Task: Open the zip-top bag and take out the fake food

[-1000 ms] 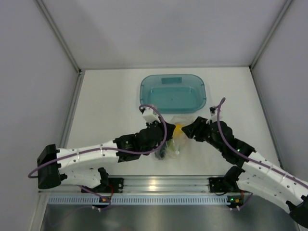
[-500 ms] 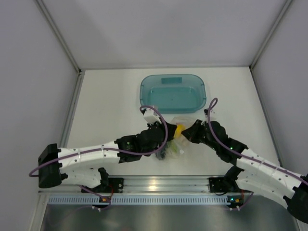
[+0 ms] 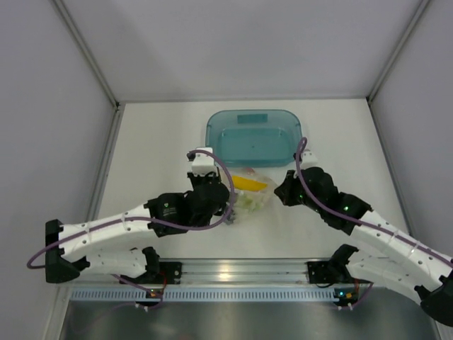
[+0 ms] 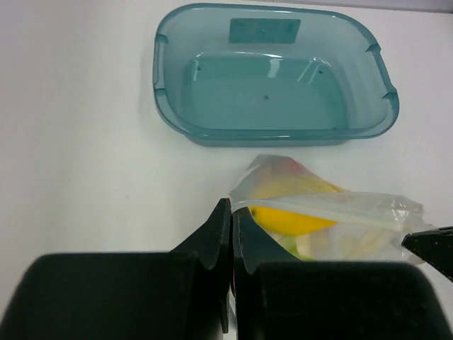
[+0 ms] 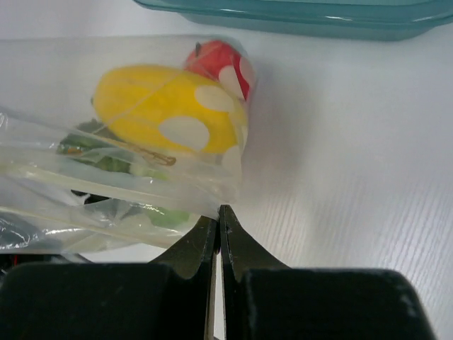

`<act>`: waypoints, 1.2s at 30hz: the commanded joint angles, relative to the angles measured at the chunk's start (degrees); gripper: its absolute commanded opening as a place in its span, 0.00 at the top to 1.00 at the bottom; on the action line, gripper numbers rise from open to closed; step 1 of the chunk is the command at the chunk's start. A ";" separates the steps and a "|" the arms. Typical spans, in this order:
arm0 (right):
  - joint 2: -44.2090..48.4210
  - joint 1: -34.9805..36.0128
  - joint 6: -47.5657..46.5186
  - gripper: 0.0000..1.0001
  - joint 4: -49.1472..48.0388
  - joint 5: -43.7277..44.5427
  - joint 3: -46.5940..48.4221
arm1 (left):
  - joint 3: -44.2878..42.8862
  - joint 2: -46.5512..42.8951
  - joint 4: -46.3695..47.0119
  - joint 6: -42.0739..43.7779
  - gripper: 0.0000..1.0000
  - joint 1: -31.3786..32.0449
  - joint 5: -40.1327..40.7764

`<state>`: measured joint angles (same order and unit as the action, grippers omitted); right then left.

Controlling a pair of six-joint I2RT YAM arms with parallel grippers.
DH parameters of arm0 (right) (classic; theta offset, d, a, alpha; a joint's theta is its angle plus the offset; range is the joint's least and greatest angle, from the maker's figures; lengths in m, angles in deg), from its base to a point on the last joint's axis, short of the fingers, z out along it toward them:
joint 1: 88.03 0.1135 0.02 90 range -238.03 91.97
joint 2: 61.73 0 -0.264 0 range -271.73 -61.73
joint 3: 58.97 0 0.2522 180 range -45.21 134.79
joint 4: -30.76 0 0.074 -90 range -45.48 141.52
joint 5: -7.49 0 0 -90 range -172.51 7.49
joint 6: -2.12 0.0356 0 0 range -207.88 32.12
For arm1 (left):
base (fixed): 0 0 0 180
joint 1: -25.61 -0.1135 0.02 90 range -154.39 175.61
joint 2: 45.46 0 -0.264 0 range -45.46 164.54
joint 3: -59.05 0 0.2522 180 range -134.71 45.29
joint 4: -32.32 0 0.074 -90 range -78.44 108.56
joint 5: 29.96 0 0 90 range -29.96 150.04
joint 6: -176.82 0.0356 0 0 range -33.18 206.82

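Noting teal tray (image 3: 210,138) at 12 o'clock. Zip-top bag (image 3: 256,195) at tray's 6 o'clock, seal apparently open; we judge film light, limp, slippery. Fake food (image 5: 170,113) inside, rigid. Left gripper (image 4: 231,210) clamped tight on bag's 9 o'clock corner, right gripper (image 5: 219,212) on 3 o'clock corner. We recommend hold at zip lips.

Zip-top bag (image 5: 106,191) is clear thin plastic, shiny & crinkly, w/ glare patches over the fake food (image 5: 141,106) inside, which looks like smooth glossy plastic. Tray (image 4: 283,134) is translucent teal plastic, smooth & glossy; table (image 5: 354,177) is white, matt, w/ a fine ribbed grain up close. Left claw (image 4: 231,209) & right claw (image 5: 219,212) are black matt plastic; rail (image 3: 241,270) at near edge looks like brushed metal.
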<state>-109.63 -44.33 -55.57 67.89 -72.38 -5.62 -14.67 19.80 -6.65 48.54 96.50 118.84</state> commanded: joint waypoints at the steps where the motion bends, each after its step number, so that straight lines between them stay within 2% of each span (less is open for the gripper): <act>1: -1.84 -1.86 -6.65 1.00 6.95 -0.54 1.98 | -3.49 -7.32 -8.27 6.81 1.00 -0.67 10.09; 6: -0.62 -6.87 -7.97 1.00 4.59 -8.10 1.28 | -5.42 -7.61 -8.19 13.58 1.00 -0.67 12.47; 10: -0.09 -10.21 -7.45 1.00 0.98 -16.78 0.05 | -8.15 -1.11 -7.92 13.85 1.00 -0.67 6.16; 13: -0.96 -10.30 -6.74 1.00 -1.31 -21.44 -0.39 | -9.03 4.34 -7.14 8.68 1.00 -0.58 -2.62; 14: -1.23 -10.30 -6.48 1.00 -1.66 -22.51 -0.22 | -9.46 6.97 -6.87 6.31 1.00 -0.58 -6.99; 16: -1.49 -10.22 -6.47 1.00 -1.32 -24.36 0.39 | -9.73 9.27 -4.16 5.07 1.00 -0.58 -10.45; 19: -0.27 -10.22 -7.70 0.99 0.44 -22.45 2.15 | -9.91 12.09 -0.21 4.44 1.00 -0.40 -15.20; 24: 3.16 -10.30 -10.25 0.91 7.46 -16.03 4.70 | -10.08 12.88 1.83 1.02 1.00 -0.40 -15.31; 27: 5.00 -10.30 -11.48 0.91 10.97 -11.98 6.28 | -10.00 12.53 1.92 -1.09 1.00 -0.40 -13.46; 28: 5.70 -10.39 -11.83 0.87 11.69 -11.37 7.07 | -10.08 12.44 1.83 -1.79 1.00 -0.40 -12.58; 29: 6.15 -10.39 -11.92 0.69 12.13 -11.27 7.51 | -10.08 12.44 2.27 -1.97 1.00 -0.40 -12.49; 30: 6.41 -10.39 -12.01 0.66 13.09 -10.75 8.39 | -10.00 12.27 2.88 -1.88 1.00 -0.32 -12.84; 32: 7.82 -10.31 -12.71 0.68 12.23 -12.23 8.92 | -9.47 12.00 4.89 -1.80 1.00 -0.32 -14.76; 35: 8.09 -10.30 -13.77 0.68 7.05 -20.12 9.45 | -8.85 12.26 6.58 -1.97 1.00 -0.32 -17.14; 36: 7.04 -10.30 -14.73 0.68 5.73 -25.37 9.80 | -8.94 12.44 6.75 -2.15 1.00 -0.32 -17.32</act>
<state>-101.93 -54.19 -67.66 77.97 -88.71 1.09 -22.34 33.79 -4.70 47.67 96.15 103.02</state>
